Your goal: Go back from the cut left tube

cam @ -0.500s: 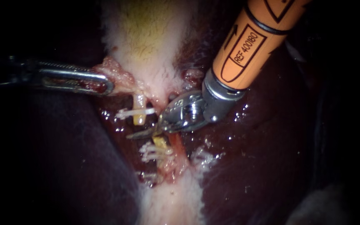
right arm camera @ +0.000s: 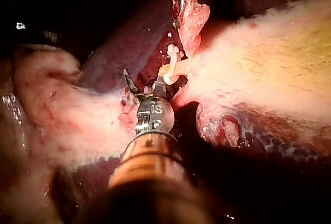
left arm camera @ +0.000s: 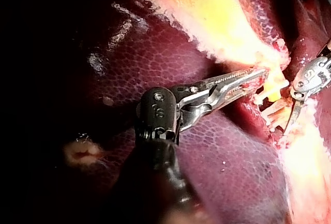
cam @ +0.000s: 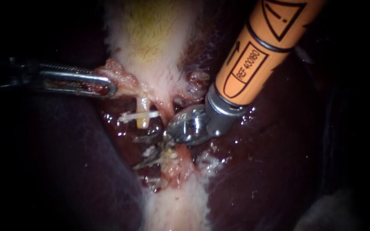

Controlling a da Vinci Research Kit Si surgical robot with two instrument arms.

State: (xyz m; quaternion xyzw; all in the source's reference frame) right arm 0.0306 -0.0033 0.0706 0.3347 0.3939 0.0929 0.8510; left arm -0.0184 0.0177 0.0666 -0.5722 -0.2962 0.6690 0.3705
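Backing off is the step in hand, and you have barely begun it. Take everything from the clip point(cam: 138, 115), the white one sitting crosswise.

Left of the clip and a little above it, your left instrument point(cam: 110, 88) has its jaws clamped on a pink flap point(cam: 120, 73) at the edge of the gallbladder point(cam: 150, 38), holding it out to the side.

The tube point(cam: 142, 122) is parted. Its yellow upper stump hangs from the gallbladder and carries the clip. Its lower stump point(cam: 168, 152) lies below and right of the clip, with the lower clips point(cam: 152, 151) on it.

Right of the clip and below it, your right instrument point(cam: 141, 150) has its two blades spread wide and grips nothing. One blade lies just under the clip. The other lies across the lower clips, so that the lower stump sits in the gap between them.

Compared with half a second ago, those blades have gone from nearly together to wide apart. The lower one has swung down over the lower clips, and the shaft sits a little lower. The left instrument, the flap and the clip have not shifted.

As I judge it, your next move is to draw the right instrument back along its own shaft, away from the clip and over the liver point(cam: 275, 167). Close the blades or lift them first, so that no tip catches a clip or scores the lower stump.
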